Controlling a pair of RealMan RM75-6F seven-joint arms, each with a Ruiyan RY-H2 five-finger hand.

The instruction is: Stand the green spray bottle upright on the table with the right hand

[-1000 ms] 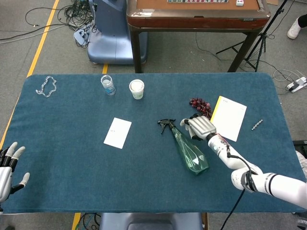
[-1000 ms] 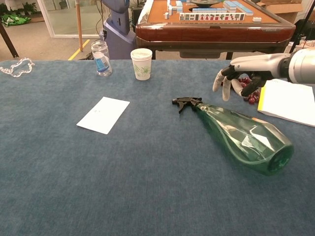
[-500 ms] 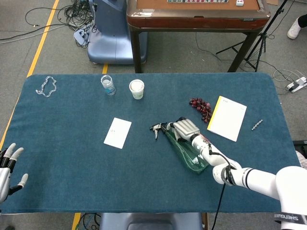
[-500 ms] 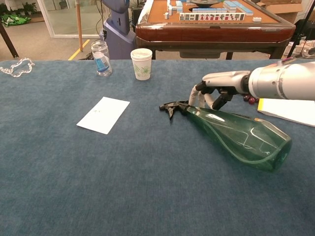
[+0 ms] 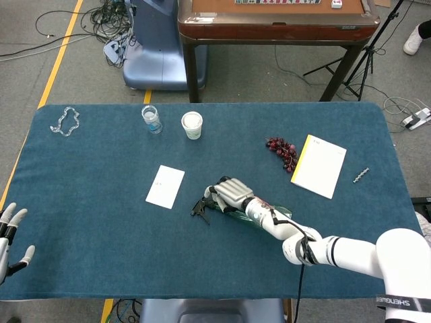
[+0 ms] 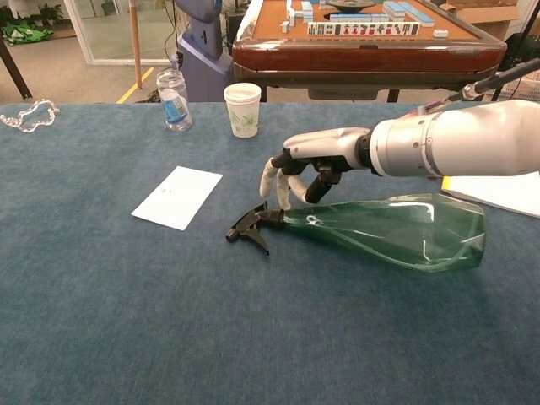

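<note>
The green spray bottle point(image 6: 396, 232) lies on its side on the blue table, base to the right and black trigger nozzle point(image 6: 249, 226) to the left. My right hand point(image 6: 304, 164) hovers over the bottle's neck with its fingers point(image 6: 274, 190) hanging down, spread, touching or just above the neck; it grips nothing. In the head view the right hand point(image 5: 229, 192) and forearm cover most of the bottle, and only the nozzle point(image 5: 200, 207) shows clearly. My left hand point(image 5: 8, 235) is at the near left table edge, fingers spread and empty.
A white card point(image 6: 177, 197) lies left of the nozzle. A paper cup point(image 6: 243, 109) and a small water bottle point(image 6: 174, 99) stand at the back. Grapes point(image 5: 281, 149), a notepad point(image 5: 320, 165) and a screw point(image 5: 361, 175) lie to the right, a chain point(image 5: 65, 121) at far left.
My right hand swept left along the bottle from near the grapes to the neck. The bottle swung round with it, the nozzle moving left and towards me.
</note>
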